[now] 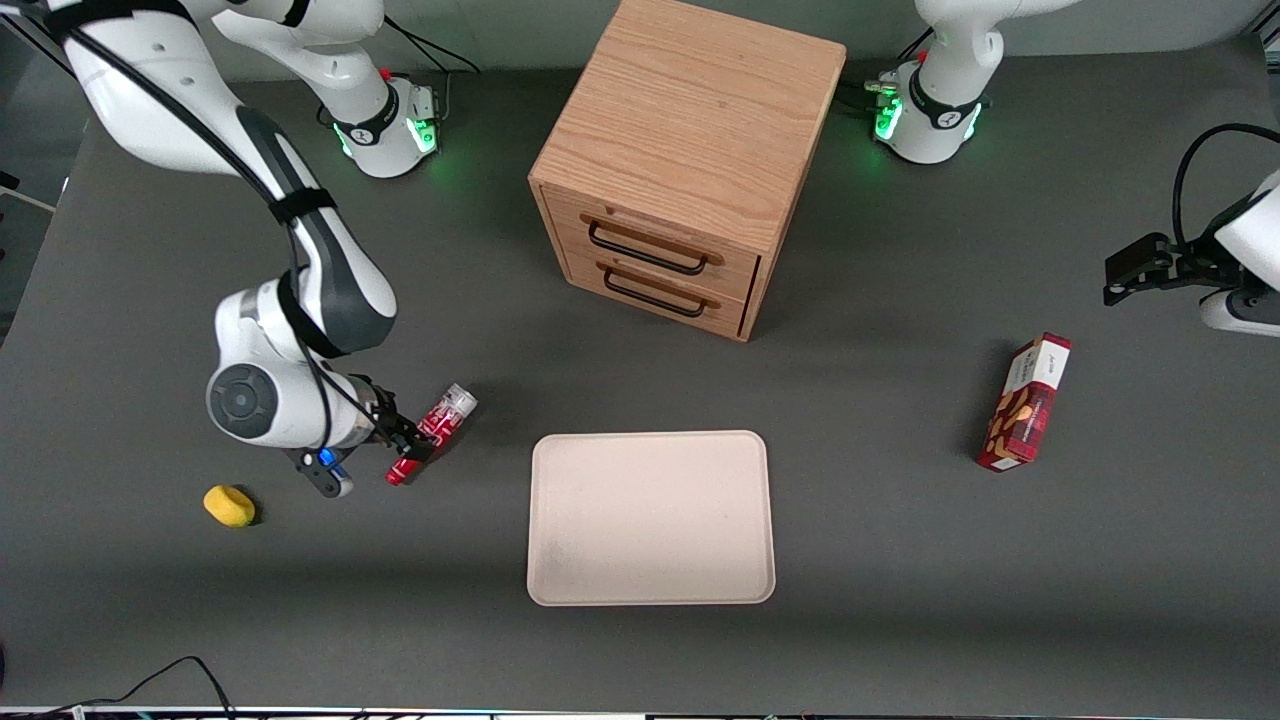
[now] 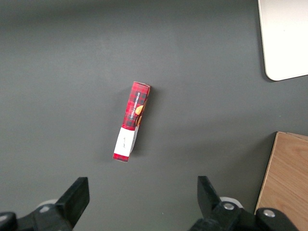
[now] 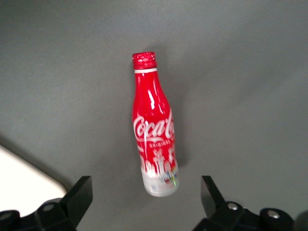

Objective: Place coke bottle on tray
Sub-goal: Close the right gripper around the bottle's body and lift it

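Note:
The coke bottle (image 1: 447,410) lies on the dark table beside the tray (image 1: 650,520), toward the working arm's end. It is slim and red with white script, and its red cap points toward the front camera. In the right wrist view the bottle (image 3: 154,125) lies lengthwise, with its silvery end between my spread fingers. My right gripper (image 1: 408,445) hovers over the bottle and is open (image 3: 146,192), with both fingers clear of it. A rounded corner of the cream tray (image 3: 24,178) shows nearby.
A wooden two-drawer cabinet (image 1: 680,150) stands farther from the front camera than the tray. A red-and-white snack box (image 1: 1025,403) lies toward the parked arm's end. It also shows in the left wrist view (image 2: 132,127). A small yellow object (image 1: 229,505) lies near my wrist.

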`<action>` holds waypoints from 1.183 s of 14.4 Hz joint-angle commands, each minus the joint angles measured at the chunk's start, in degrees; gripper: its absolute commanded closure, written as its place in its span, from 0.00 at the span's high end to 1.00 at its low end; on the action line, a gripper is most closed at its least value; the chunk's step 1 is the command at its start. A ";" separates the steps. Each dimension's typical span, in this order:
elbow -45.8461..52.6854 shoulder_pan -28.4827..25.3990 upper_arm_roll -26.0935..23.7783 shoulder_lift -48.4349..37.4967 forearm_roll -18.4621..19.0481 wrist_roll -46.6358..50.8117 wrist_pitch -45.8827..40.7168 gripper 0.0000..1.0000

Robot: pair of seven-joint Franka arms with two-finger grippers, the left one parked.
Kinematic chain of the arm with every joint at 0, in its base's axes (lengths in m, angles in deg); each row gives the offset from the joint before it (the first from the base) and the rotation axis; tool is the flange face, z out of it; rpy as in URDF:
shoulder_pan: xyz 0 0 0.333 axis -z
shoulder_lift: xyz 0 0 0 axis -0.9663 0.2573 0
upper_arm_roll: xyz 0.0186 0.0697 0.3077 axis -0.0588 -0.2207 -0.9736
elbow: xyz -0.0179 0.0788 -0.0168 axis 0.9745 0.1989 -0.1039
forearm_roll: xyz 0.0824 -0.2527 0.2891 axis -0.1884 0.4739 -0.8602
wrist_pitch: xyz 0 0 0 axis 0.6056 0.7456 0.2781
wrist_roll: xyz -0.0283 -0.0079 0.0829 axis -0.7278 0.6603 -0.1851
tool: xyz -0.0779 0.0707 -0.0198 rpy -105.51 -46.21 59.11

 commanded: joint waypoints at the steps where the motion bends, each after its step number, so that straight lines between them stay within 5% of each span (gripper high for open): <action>1: -3.52 0.04 -0.31 1.91 1.77 3.65 8.02 1.00; 8: -7.66 0.04 -0.31 4.90 5.73 6.47 15.69 1.00; 9: -7.75 0.04 -0.31 4.82 5.99 6.21 15.61 0.76; 10: -7.84 0.04 -0.31 4.82 7.13 6.12 15.61 0.25; 11: -7.84 0.04 -0.31 4.99 8.44 6.03 15.69 0.00; 17: -6.70 0.03 -0.75 3.15 9.34 3.50 13.51 0.00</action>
